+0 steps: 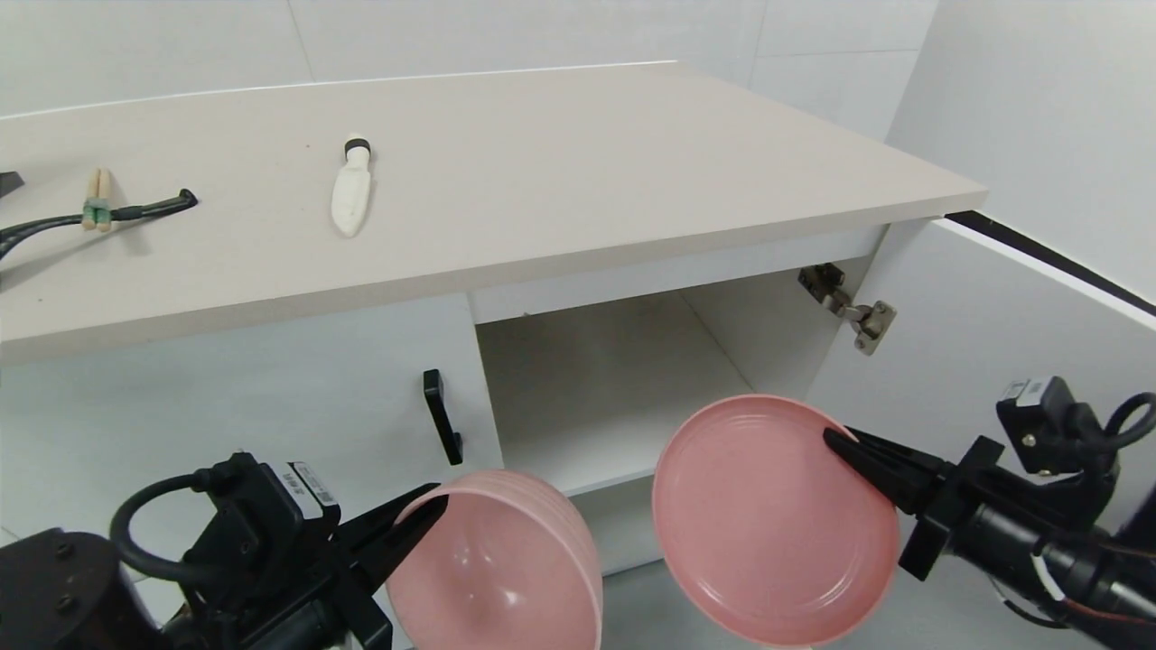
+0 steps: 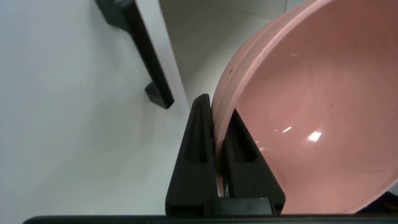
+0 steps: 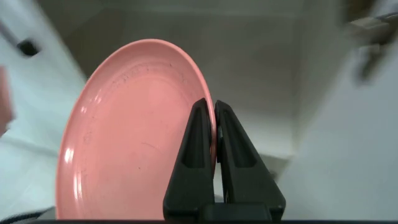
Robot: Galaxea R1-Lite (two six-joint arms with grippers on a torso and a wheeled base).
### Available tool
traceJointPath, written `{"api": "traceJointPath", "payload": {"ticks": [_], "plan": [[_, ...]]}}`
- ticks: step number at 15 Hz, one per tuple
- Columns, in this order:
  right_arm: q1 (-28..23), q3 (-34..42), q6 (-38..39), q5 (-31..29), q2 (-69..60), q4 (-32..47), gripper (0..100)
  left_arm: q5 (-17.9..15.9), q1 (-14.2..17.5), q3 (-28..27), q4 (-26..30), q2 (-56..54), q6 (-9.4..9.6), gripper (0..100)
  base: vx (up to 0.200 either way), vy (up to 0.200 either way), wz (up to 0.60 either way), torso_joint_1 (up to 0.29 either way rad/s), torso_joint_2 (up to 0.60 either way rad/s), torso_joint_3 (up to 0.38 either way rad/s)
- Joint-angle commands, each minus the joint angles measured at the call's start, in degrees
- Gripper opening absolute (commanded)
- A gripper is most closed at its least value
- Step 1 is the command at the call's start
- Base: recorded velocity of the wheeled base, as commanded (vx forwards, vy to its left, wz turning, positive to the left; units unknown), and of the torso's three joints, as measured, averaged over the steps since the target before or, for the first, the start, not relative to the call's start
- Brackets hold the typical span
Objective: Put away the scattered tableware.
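as left tool (image 1: 434,503) clamps bowl (image 1: 506,578), right tool (image 1: 835,440) clamps plate (image 1: 768,524)

no text can be read.
a small white sticker (image 1: 312,488) sits on the left arm's camera housing and a second sticker (image 1: 1026,390) on the right arm's, but the print on both is too small to make out.

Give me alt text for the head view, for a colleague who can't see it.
The left jaws clamp a pink bowl by its rim and the right jaws a pink plate, both before an open cupboard. On the counter above lie a white utensil and wooden sticks.
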Motion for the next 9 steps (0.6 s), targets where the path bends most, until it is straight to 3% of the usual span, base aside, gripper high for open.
{"api": "traceJointPath", "payload": {"ticks": [1, 4, 9], "plan": [[5.75, 0.00, 0.13, 0.03, 7.11, -0.06, 0, 0.01, -1.83, 0.01, -1.82, -0.08, -0.47, 0, 0.000, 0.000, 0.00, 0.000, 0.00, 0.000], [5.75, -2.19, 0.13, -0.06, 14.76, -0.06, 0, 0.01, -2.27, 0.01, -6.30, -0.16, -0.20, 0, 0.000, 0.000, 0.00, 0.000, 0.00, 0.000], [4.35, -10.72, 0.13, -0.06, 22.23, -0.06, 0, -0.07, -1.48, 0.01, -7.97, -2.54, -0.11, 0, 0.000, 0.000, 0.00, 0.000, 0.00, 0.000]]}}
